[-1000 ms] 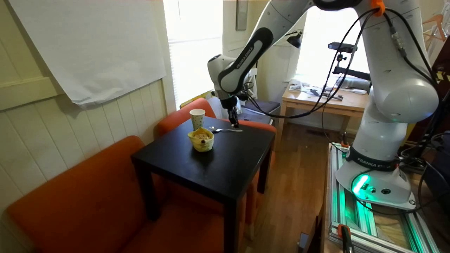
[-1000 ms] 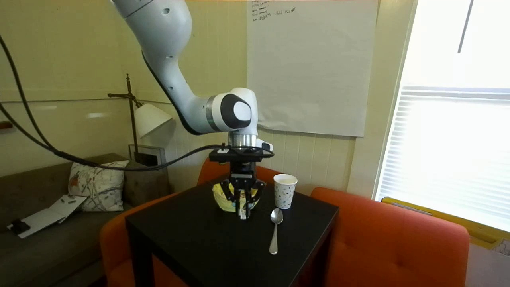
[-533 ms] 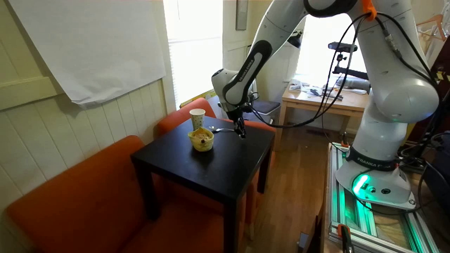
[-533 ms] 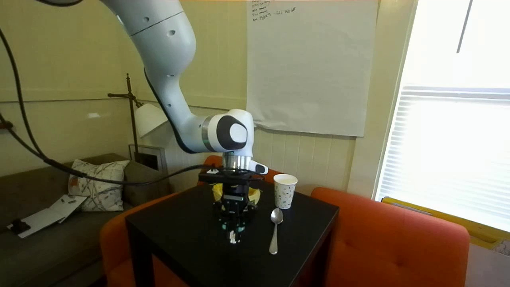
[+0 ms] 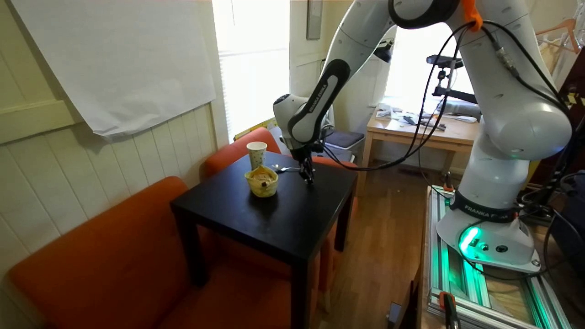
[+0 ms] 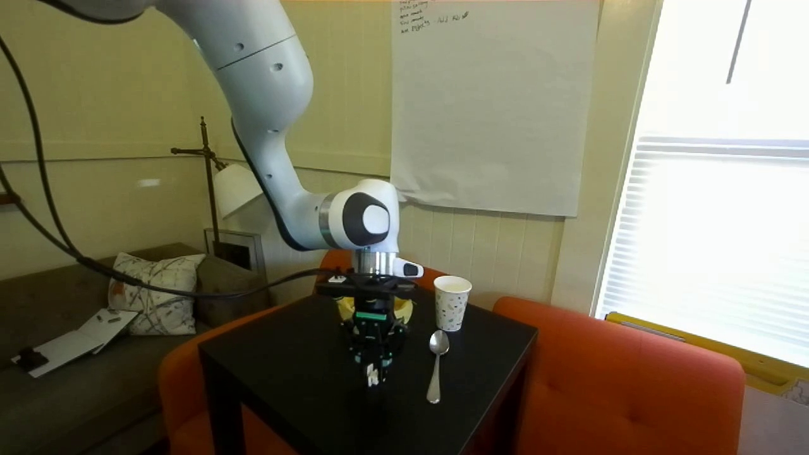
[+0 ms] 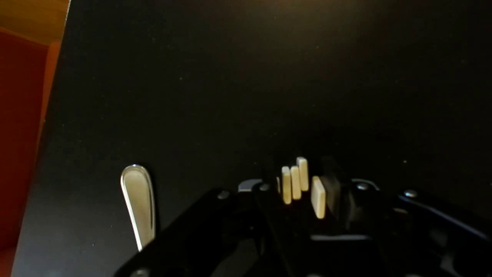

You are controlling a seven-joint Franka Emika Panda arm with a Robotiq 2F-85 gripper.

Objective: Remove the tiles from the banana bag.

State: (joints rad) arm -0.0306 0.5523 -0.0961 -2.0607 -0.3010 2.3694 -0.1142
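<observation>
The banana bag (image 5: 263, 188) is a yellow pouch standing upright and open on the black table, with pale tan contents at its mouth. In an exterior view, my gripper partly hides the bag (image 6: 345, 308). My gripper (image 5: 309, 180) is beside the bag, low over the table, pointing down. In the wrist view, my gripper (image 7: 302, 184) is opening around several tiles (image 7: 295, 182), small whitish slabs standing on edge side by side between its fingers. The tiles also show at the fingertips in an exterior view (image 6: 372, 375). I cannot tell whether they touch the table.
The black table (image 5: 237, 217) bears a speckled paper cup (image 6: 451, 306) behind and right of the gripper. A metal spoon (image 6: 435, 373) lies close to the gripper; its handle (image 7: 138, 200) shows in the wrist view. Orange seats (image 6: 626, 366) stand around the table.
My gripper has come down toward the tabletop and away from the bag, the tiles still between its fingers. In the last half second it shifted only slightly. Bag, cup and spoon have not moved.
</observation>
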